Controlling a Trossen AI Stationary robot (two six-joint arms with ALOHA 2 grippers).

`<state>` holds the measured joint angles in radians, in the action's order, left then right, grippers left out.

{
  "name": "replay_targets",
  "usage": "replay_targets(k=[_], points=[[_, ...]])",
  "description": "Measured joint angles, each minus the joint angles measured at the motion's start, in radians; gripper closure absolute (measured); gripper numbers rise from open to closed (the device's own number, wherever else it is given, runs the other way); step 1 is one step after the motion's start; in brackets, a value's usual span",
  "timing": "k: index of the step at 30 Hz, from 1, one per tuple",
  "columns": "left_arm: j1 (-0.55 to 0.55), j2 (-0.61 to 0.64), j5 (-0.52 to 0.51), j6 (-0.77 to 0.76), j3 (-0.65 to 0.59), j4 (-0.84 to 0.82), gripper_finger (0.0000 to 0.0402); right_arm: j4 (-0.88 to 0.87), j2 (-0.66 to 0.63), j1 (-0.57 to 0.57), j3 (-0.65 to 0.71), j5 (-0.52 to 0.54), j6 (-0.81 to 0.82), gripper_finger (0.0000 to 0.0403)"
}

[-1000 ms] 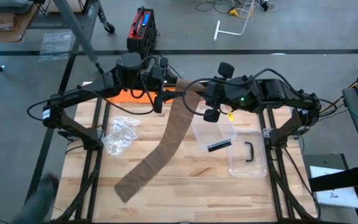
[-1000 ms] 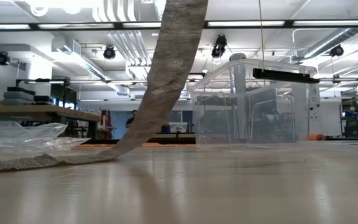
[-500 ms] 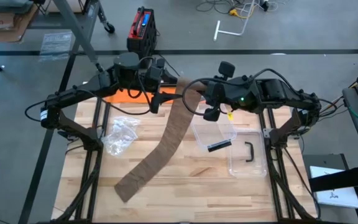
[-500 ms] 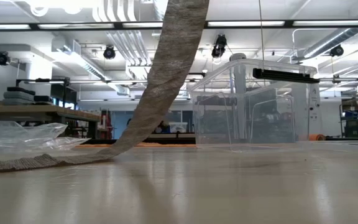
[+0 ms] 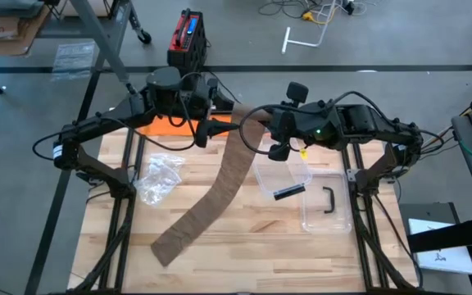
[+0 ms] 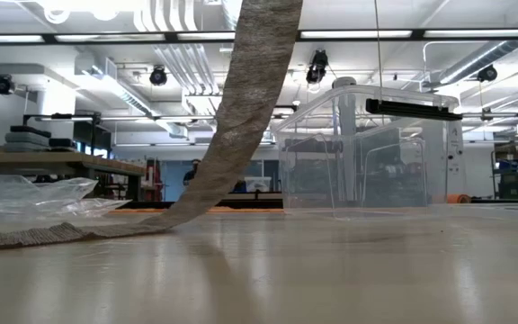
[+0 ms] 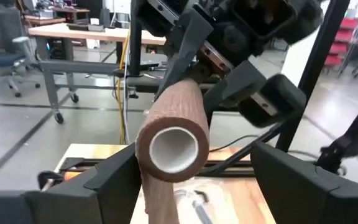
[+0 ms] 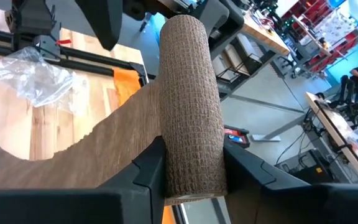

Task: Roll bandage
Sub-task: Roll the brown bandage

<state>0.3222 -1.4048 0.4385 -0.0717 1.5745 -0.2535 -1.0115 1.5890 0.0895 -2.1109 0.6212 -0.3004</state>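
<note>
Bandage (image 5: pixel 220 184) partly rolled; roll (image 8: pixel 188 99) clenched in right gripper (image 8: pixel 188 180); left gripper (image 7: pixel 191 180) released, astride roll end; long tail unrolled on table (image 5: pixel 301 254)

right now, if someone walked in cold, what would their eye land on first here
Most likely the brown bandage: a long strip rising from the table's front-left area up to a roll clamped in the right gripper above the table's back middle. The left gripper sits just off the roll's end, fingers spread either side. A clear plastic box stands on the table's right.
</note>
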Motion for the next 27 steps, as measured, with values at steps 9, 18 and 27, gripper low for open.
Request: replay_targets(k=[9,18,27], points=[[0.0,-0.009,0.0,-0.132,0.0,0.063,0.0141,0.0,0.0,0.0,0.001,0.0,-0.013,0.0292],[-0.001,-0.031,0.007,-0.255,0.0,0.069,0.0174,0.0,0.001,0.0,0.002,0.008,-0.021,0.0293],[0.0,-0.034,0.024,-0.263,0.0,0.066,0.0206,-0.001,0.001,0.0,0.005,0.007,-0.06,0.0294]])
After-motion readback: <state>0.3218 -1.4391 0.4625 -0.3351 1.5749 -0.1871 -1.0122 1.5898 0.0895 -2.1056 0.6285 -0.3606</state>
